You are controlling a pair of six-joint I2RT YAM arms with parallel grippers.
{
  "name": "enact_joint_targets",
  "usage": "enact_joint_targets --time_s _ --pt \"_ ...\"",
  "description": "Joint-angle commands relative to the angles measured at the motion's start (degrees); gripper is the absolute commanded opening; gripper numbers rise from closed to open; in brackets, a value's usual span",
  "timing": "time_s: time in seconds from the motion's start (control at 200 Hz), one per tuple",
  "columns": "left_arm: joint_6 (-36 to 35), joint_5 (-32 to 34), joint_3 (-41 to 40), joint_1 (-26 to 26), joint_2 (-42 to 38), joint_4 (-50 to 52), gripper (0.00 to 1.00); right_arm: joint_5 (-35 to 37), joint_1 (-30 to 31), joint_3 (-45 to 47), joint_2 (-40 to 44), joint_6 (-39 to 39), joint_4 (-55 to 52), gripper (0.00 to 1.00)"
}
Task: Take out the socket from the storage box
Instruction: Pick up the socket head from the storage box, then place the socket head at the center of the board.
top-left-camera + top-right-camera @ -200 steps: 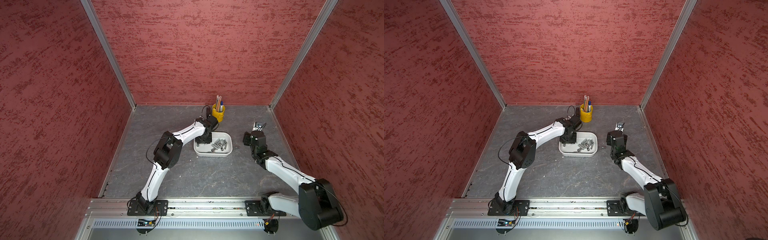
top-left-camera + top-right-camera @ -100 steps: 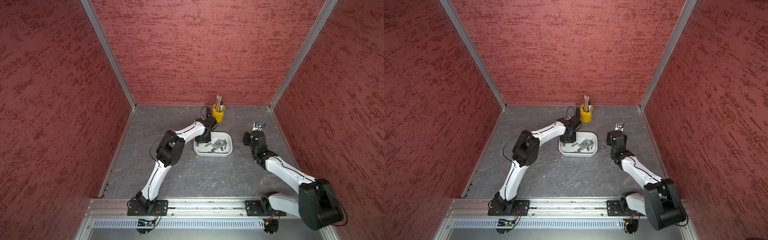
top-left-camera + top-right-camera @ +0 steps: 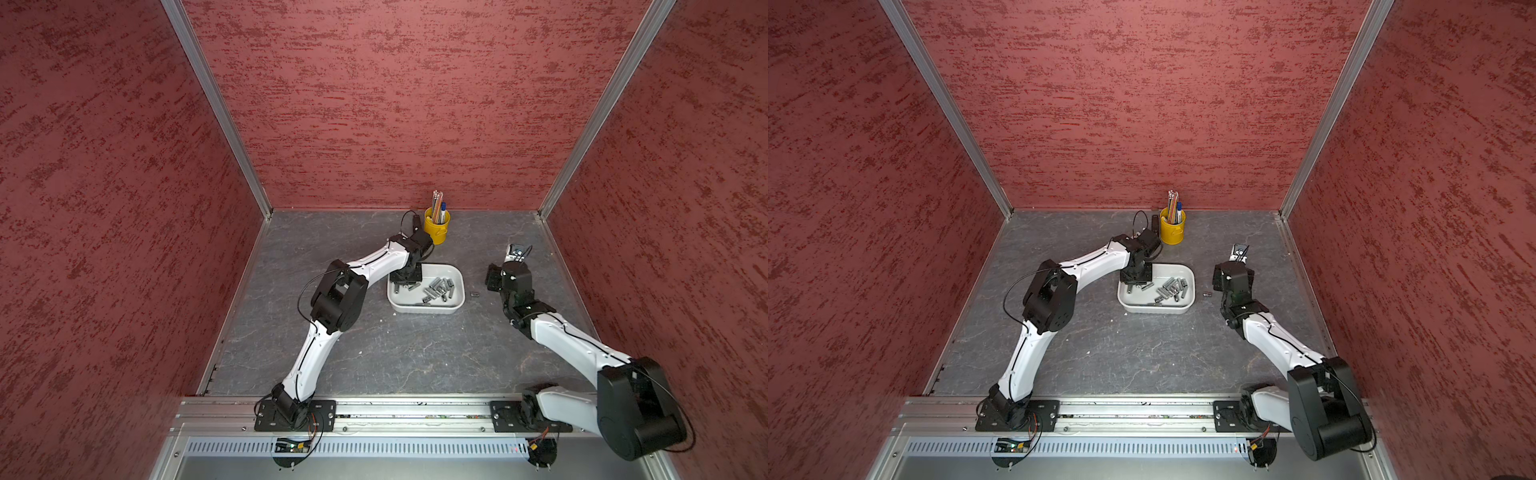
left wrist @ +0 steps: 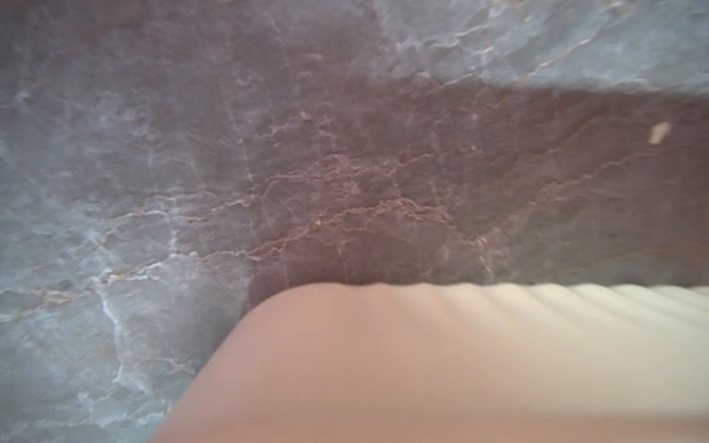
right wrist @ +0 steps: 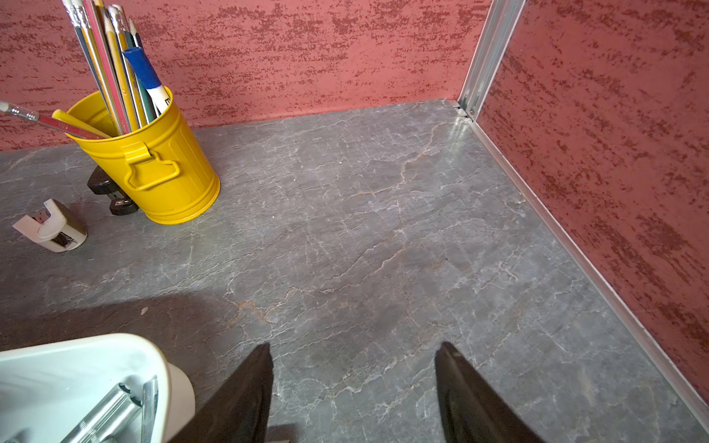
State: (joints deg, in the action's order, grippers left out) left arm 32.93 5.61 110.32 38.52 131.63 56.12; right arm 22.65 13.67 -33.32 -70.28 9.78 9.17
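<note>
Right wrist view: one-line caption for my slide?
Open right gripper above the grey tabletop; yellow pen cup beyond, storage box corner holding sockets alongside.

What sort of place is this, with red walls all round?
Probably a robot test booth, not a real desk: red panels in aluminium frames enclose a small tabletop, two arms are bolted to a rail at its front, and a storage box and pen cup look like props.

glossy white plastic storage box (image 3: 424,308), shiny metal sockets (image 3: 437,286), matt veined table (image 3: 395,353)
</note>
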Motion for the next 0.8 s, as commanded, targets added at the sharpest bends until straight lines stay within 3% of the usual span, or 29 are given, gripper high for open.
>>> enact_joint_targets --time_s 0.0,0.205,0.526,0.792 --pt "-1.8 -1.2 1.4 -0.2 -7.0 0.9 0.13 -0.6 -0.3 -1.2 0.6 -0.5 0.5 0.69" --pt "-2.3 -1.6 -5.1 -2.7 -17.5 0.4 0.13 -0.6 -0.3 -1.2 0.6 -0.5 0.5 0.69" --pt "-3.4 -3.1 -28.0 -13.5 -35.8 -4.9 0.13 -0.6 -0.3 -1.3 0.5 -0.5 0.4 0.70" --pt "-2.8 -6.0 -41.9 -17.6 -37.4 -13.6 0.13 -0.5 -0.3 -1.3 0.5 -0.4 0.4 0.70"
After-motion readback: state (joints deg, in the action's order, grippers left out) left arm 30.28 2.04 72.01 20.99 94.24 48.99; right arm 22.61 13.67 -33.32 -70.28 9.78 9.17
